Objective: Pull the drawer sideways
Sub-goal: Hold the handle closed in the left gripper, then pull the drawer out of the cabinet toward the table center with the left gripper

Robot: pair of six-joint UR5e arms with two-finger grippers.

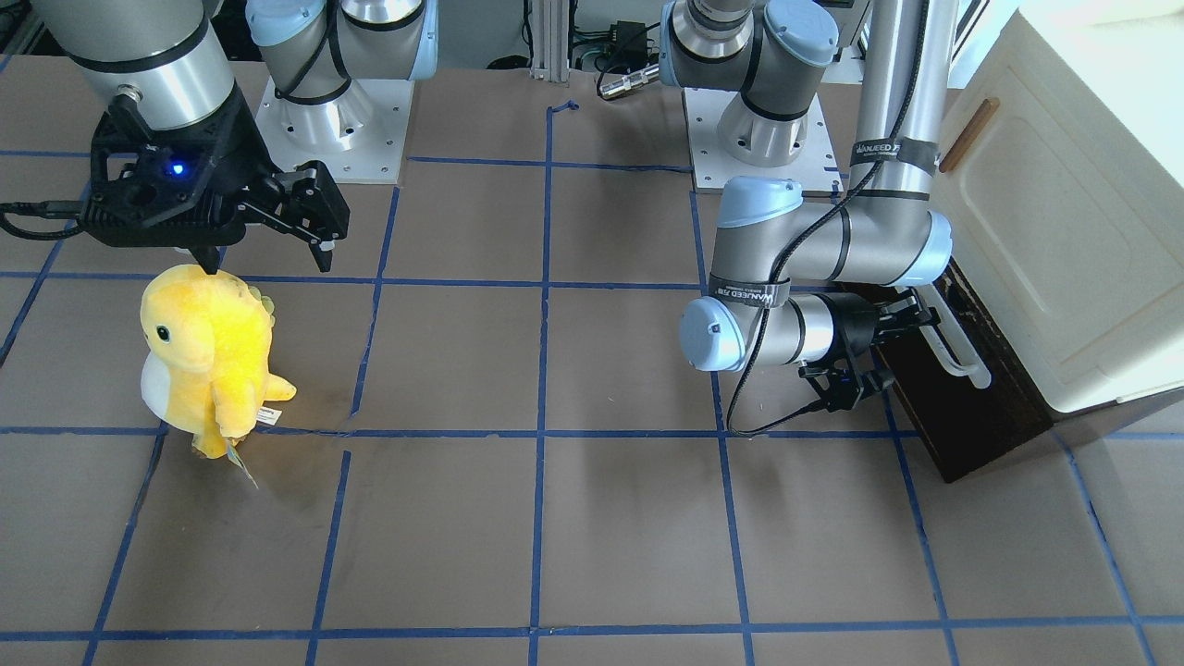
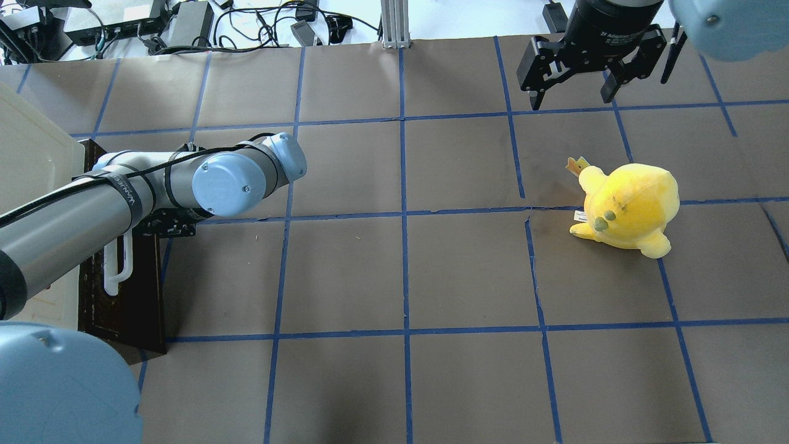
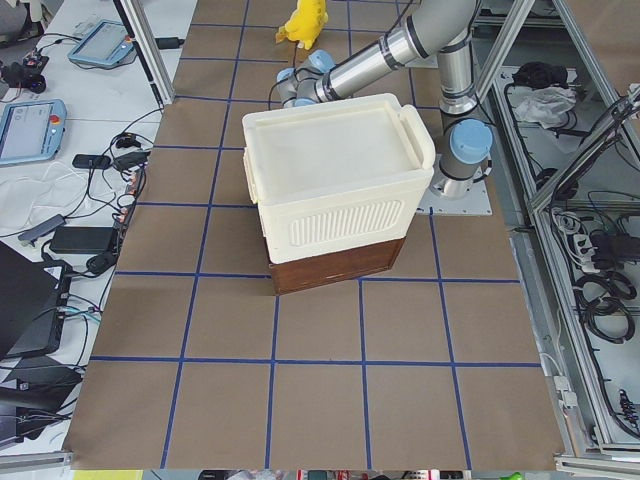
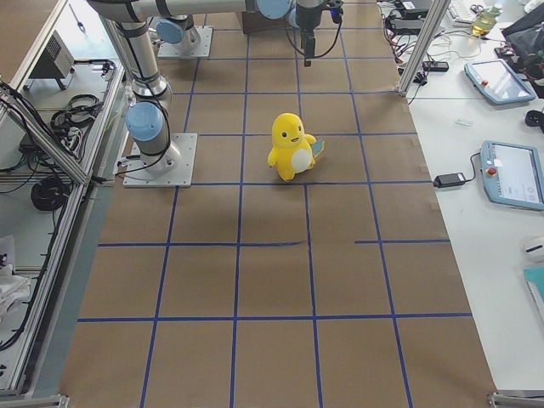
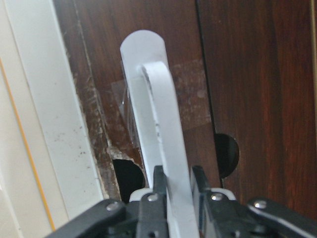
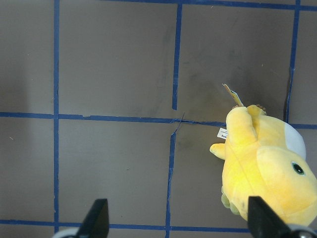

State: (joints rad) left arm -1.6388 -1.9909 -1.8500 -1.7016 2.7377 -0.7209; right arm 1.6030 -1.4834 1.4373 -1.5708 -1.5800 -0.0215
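The drawer has a dark brown wooden front at the foot of the cream cabinet. Its inside does not show. A long white bar handle runs along the front. My left gripper reaches in sideways and is shut on this handle. In the left wrist view the two black fingers pinch the white bar near its end. In the overhead view the drawer front and handle show, and the left arm covers the gripper. My right gripper is open and empty, above the table, far from the drawer.
A yellow plush toy stands on the table just below the right gripper and also shows in the right wrist view. The cabinet door has a small brown wooden handle. Blue tape lines grid the brown table.
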